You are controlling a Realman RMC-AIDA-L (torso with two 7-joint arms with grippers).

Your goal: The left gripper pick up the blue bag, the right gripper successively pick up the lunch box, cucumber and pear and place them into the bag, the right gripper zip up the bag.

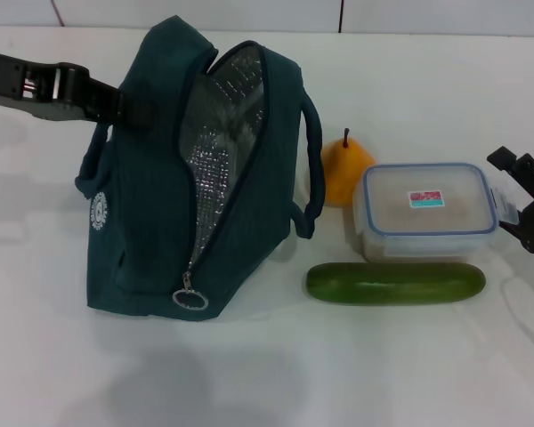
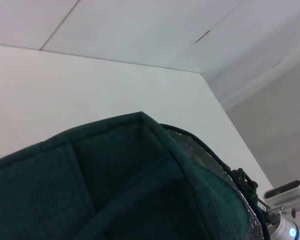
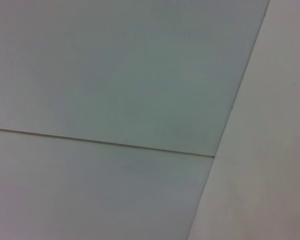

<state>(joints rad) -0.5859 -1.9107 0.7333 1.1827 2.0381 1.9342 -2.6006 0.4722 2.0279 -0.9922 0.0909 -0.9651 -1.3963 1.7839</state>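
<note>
Bag-holding step looks in hand: the left gripper [image 1: 129, 108] is at the blue bag [image 1: 160, 222], left of centre on the table [image 1: 267, 374]; I cannot tell its jaws. The right gripper [image 1: 525, 200], jaws apart, must next reach the lunch box [image 1: 424, 213] at centre right.

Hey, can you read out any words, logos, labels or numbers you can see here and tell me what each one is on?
No text here can be read.
Round white logo on the side of the blue bag: lettering too small to read.
Pink-and-teal sticker on the lid of the lunch box: print blurred, unreadable.
Clear clip on the lunch box: no legible marks.
Cucumber and pear: no markings.
</note>
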